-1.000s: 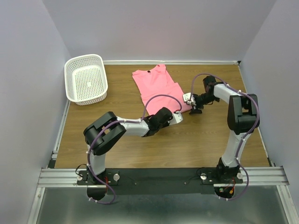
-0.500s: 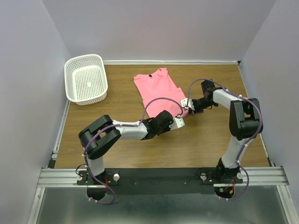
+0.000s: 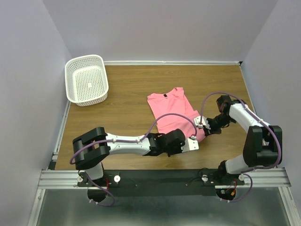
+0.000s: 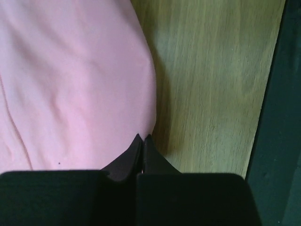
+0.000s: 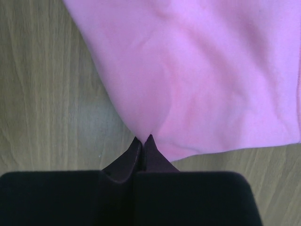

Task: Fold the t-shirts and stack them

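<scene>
Shirt (image 3: 170, 109) has slid nearer over the counter (image 3: 122, 113), dragged by its hem. Left hand (image 3: 194, 142) and right hand (image 3: 202, 126) are both clamped on it, the fabric trailing beyond them. It is probably being laid flat for folding.

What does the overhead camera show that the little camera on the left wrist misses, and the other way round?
Only the overhead view shows most of the salmon-pink t-shirt spread out, the white perforated basket at the far left, both arms, and the right gripper at the shirt's near right corner. Only the left wrist view shows, close up, the left gripper with its fingertips pressed together on the shirt's edge. Both show pink fabric lying on the wooden table.
</scene>
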You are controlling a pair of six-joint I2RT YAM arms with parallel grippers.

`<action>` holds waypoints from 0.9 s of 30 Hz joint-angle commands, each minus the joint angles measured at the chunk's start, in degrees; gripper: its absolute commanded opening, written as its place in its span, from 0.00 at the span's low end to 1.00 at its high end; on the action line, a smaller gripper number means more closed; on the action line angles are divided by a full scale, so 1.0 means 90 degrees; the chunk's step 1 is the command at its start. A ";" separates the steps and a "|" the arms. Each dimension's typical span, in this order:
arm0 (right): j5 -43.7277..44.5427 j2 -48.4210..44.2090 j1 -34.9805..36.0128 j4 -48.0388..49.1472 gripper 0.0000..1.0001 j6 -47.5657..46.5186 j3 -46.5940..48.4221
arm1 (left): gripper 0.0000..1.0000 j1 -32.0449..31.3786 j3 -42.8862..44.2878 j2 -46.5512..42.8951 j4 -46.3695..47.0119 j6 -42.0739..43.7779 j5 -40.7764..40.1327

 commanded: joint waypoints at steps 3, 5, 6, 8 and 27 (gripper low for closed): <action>-0.0700 0.0545 -0.0045 -0.0545 0.01 0.0377 0.1216 | 0.00 0.0551 -0.0025 -0.0511 -0.0170 -0.0046 -0.0263; -0.0944 0.0926 -0.0045 -0.0575 0.01 0.0688 0.2149 | 0.00 0.0904 -0.0005 -0.0619 -0.0064 0.0255 -0.0321; -0.1197 0.1382 -0.0045 -0.0585 0.01 0.0816 0.2542 | 0.00 0.1138 0.0072 -0.0638 -0.0024 0.0383 -0.0322; -0.1626 0.2143 -0.0045 -0.0720 0.01 0.1196 0.3710 | 0.00 0.1780 0.0286 -0.0580 0.0161 0.0733 -0.0283; -0.1874 0.5957 0.1039 0.1767 0.01 0.5279 0.8611 | 0.00 0.4148 0.1450 0.0787 0.1050 0.1146 -0.0312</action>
